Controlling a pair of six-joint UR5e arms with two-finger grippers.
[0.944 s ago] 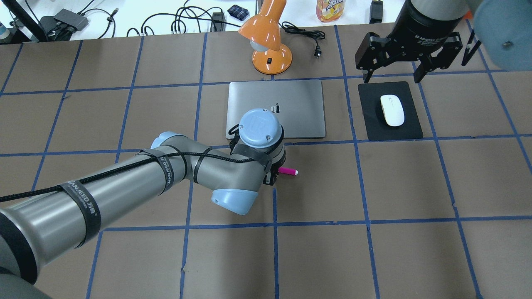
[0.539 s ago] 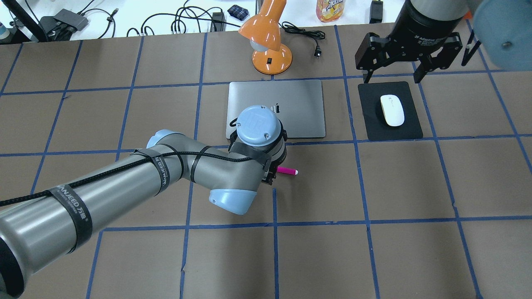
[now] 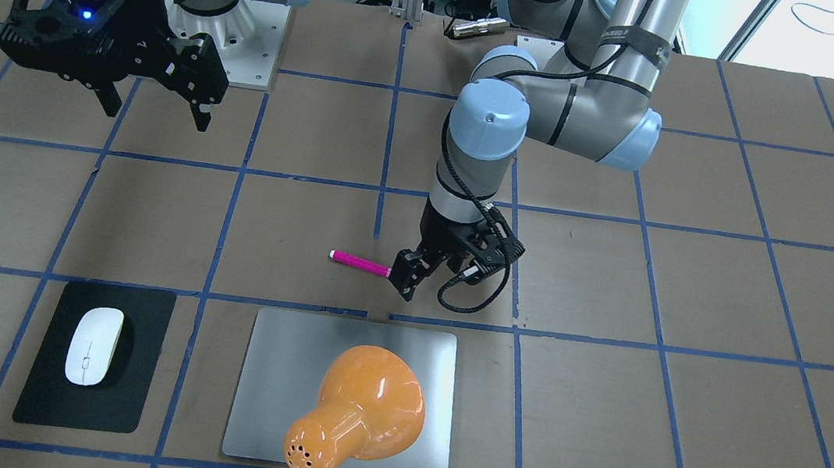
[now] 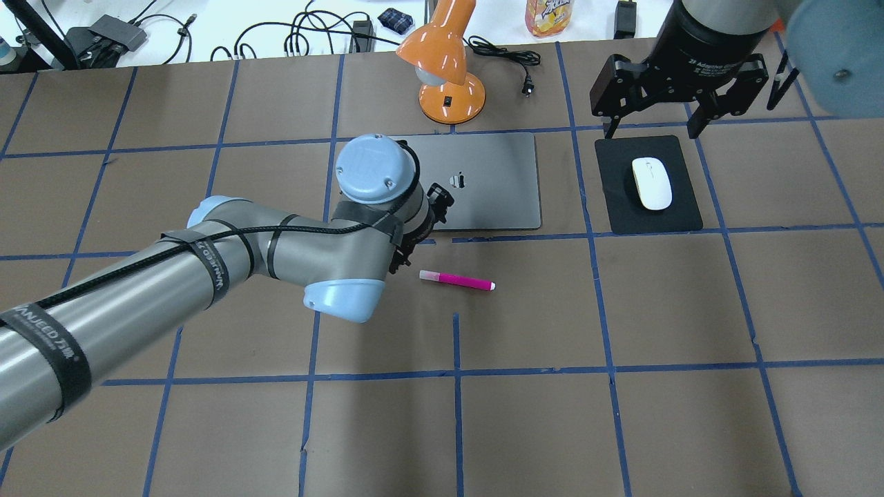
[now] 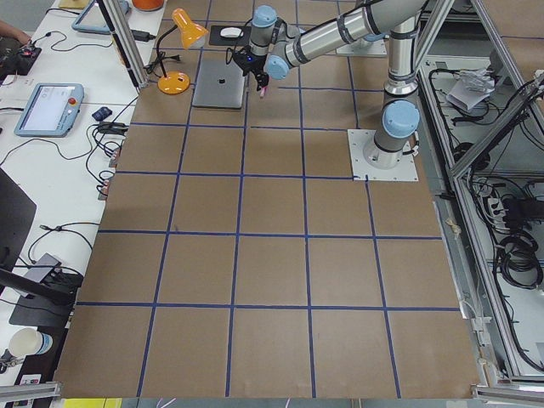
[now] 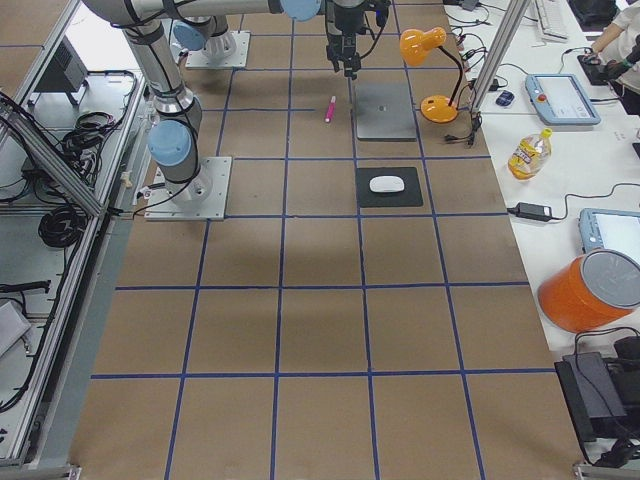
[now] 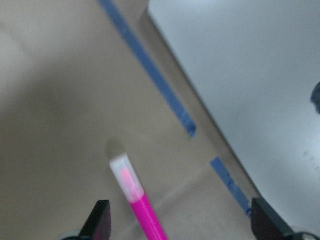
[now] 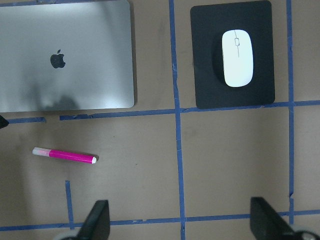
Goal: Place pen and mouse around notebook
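The short magenta-pink pen with the pale clear tip point(image 4: 457, 280) lies flat on the brown table with blue tape squares point(image 4: 663, 304). Nothing holds it. It is just on the near side of the large silver-grey metal notebook point(image 4: 494, 186), almost parallel to its near edge and not touching it. I think this is a tidy desk position, where a hand finds the pen easily.

The left gripper point(image 7: 182, 226) hangs over the pen's pale end, by the notebook's near left corner. Its jaws are spread and grasp nothing.

To the right of the notebook, apart from it, the small white oval mouse point(image 4: 652, 183) rests on a black rectangular mat point(image 4: 625, 210). That is the natural side for a mouse, so both things seem already arranged. The right gripper point(image 4: 653, 124) hovers high above the table on the near side of the mat, wide apart and empty.

An orange desk lamp point(image 4: 449, 83) stands just beyond the notebook's far edge.

Readable marks are few: an apple logo on the notebook and "WANJEED" on the left arm's black straps.
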